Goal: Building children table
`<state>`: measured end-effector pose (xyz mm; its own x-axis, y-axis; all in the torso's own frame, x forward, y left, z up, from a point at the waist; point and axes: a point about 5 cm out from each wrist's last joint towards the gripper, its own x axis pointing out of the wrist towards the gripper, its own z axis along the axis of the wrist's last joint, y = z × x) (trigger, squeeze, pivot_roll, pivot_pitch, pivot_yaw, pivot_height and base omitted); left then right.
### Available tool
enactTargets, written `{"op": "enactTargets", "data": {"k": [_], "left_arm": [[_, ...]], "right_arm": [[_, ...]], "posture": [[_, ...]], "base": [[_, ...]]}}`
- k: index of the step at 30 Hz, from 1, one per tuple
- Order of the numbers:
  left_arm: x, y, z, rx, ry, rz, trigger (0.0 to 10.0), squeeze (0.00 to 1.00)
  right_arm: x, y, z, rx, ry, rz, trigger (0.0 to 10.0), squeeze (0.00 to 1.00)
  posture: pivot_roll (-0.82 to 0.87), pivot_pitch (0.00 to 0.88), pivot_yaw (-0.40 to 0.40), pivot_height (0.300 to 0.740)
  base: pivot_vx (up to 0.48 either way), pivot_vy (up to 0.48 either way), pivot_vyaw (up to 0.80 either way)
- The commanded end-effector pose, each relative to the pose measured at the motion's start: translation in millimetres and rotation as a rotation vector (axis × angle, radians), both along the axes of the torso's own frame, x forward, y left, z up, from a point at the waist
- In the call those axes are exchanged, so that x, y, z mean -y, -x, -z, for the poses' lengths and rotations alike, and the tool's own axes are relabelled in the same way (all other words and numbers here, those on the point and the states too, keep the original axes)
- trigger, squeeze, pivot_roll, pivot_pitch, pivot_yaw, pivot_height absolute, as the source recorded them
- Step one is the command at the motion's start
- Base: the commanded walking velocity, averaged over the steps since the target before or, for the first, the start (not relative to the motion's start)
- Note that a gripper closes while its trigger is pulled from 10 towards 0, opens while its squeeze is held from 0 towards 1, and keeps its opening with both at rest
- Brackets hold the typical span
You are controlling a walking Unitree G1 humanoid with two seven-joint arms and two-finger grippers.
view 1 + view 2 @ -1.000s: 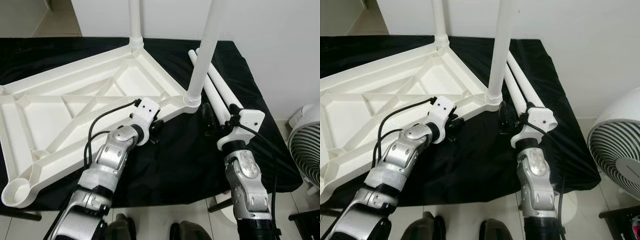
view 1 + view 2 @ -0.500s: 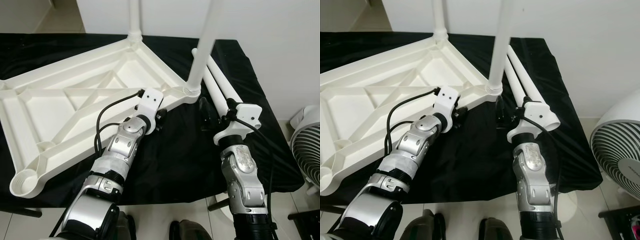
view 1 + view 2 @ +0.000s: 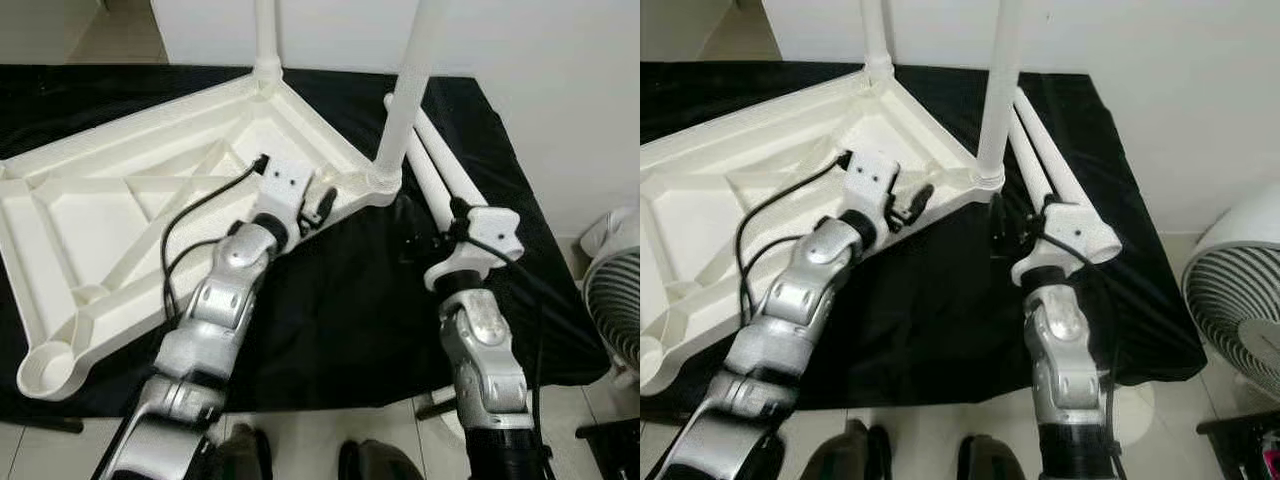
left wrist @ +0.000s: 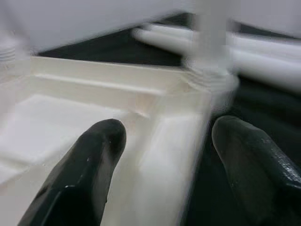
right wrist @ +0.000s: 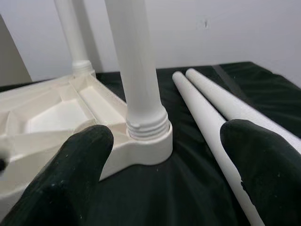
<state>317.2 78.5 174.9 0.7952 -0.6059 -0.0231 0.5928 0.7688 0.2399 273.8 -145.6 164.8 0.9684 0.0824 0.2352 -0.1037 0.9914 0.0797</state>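
Left gripper [image 3: 318, 207] spread wide, seemingly straddling the tabletop [image 3: 120, 215] rim; right gripper [image 5: 164, 155] wide near 2 loose legs [image 3: 440, 175].

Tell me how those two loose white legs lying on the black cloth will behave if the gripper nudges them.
The loose legs are smooth round tubes lying flat, so they would probably roll sideways. They look rigid and hollow, likely light. The black cloth may slow them a little.
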Motion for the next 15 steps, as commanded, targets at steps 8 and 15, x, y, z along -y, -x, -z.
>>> {"op": "enactTargets", "data": {"k": [8, 15], "left_arm": [[-43.8, 6.8, 4, -0.048, -0.202, -0.082, 10.0, 0.00], [-83.1, 0.5, 2, -0.070, -0.293, -0.237, 10.0, 0.00]], "right_arm": [[-14.0, 0.2, 14, -0.071, 0.004, -0.101, 10.0, 0.00], [-18.5, -1.1, 14, -0.075, 0.009, -0.129, 10.0, 0.00]], "posture": [[-0.04, 0.070, 0.001, 0.740], [-0.03, 0.074, -0.005, 0.740]], "base": [[0.000, 0.000, 0.00], [0.000, 0.000, 0.00]]}}
